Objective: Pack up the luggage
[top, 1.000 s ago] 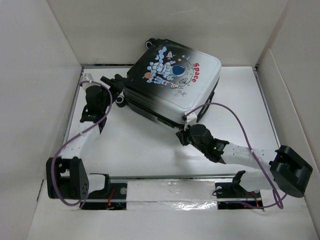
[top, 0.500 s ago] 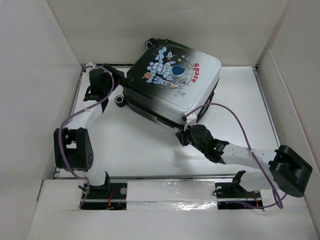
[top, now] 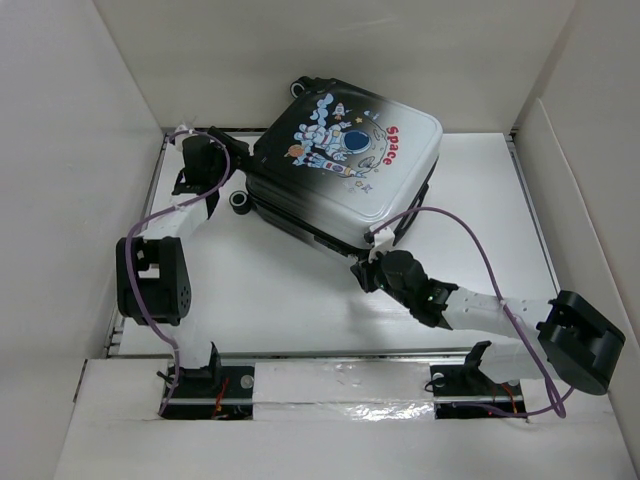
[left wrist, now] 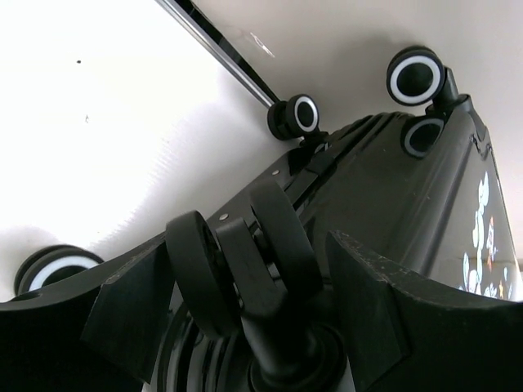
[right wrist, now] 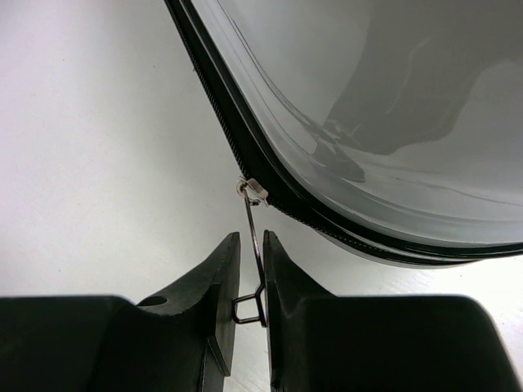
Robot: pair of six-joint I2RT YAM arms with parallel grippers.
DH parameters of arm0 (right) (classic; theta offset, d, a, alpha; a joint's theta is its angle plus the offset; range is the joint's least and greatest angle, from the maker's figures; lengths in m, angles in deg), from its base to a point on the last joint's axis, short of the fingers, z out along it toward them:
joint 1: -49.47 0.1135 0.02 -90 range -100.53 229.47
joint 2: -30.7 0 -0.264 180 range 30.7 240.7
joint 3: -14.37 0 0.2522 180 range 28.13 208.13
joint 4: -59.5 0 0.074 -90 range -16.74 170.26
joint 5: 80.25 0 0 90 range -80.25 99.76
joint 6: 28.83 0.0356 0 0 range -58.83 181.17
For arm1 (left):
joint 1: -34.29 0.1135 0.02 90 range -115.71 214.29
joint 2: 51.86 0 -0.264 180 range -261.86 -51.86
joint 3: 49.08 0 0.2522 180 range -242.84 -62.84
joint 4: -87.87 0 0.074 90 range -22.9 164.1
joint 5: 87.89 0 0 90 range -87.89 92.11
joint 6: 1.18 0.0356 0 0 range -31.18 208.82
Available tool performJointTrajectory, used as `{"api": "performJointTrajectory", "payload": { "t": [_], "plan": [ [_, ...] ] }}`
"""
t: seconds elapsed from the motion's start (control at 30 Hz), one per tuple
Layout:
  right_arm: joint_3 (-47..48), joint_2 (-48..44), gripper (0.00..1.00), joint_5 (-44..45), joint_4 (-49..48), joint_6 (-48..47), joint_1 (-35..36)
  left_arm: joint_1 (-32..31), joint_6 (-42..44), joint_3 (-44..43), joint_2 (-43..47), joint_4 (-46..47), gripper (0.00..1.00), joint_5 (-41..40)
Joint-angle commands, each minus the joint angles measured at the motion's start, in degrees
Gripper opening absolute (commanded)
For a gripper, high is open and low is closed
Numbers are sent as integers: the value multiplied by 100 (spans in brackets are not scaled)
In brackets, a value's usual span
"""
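Since a second ago my left arm has shifted a little, moving my left pincer (top: 228, 165) sideways and slightly down while keeping it at the wheel end of the luggage (top: 345, 170). There, in the left wrist view, its fingers (left wrist: 135, 302) stand spread to either side of a black wheel (left wrist: 198, 273); whether the pads touch the wheel I cannot tell. The luggage has not shifted. It lies flat and shut toward the back of the table (top: 280, 300), set askew, astronaut print up, wheels to the left and rear. My right pincer (top: 370, 262) has kept its place at the near corner of the shell. Its tips are pressed together on the thin wire zip pull (right wrist: 252, 216), which runs taut up to the slider on the dark zip line. I read this as the closing stage of the job: with the left side kept there to steady the case at its wheels, the right can draw the zip round without the shell skating away. The risk is that the pull slips out of so narrow a pinch. The table is plain white and smooth, likely to offer little grip to a hard shell on wheels. White panel walls (top: 120, 80) box it in at left, back and right, a foil strip (top: 340, 385) runs along the near edge, and a purple cable (top: 480, 250) loops over the right arm.
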Motion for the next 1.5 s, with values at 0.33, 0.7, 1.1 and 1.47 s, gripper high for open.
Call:
{"api": "performJointTrajectory", "payload": {
  "t": [0.33, 0.7, 1.1, 1.47],
  "plan": [
    [-21, -64, 0, -511, -216, -81, 134, 108, -676, -173, -437, 1463, 60, 438],
    [120, -160, 0, -335, -33, -99, 82, 47, -861, 879, -148, 2958, 0, 834],
    [594, -1505, 0, -826, 1198, -731, -1708, -1367, -422, 4440, 1742, 4576, 0, -54],
    [384, -1541, 0, -1918, 875, -618, -2059, -3056, -123, 4951, 2929, 3759, 0, -705]
  ]
}}
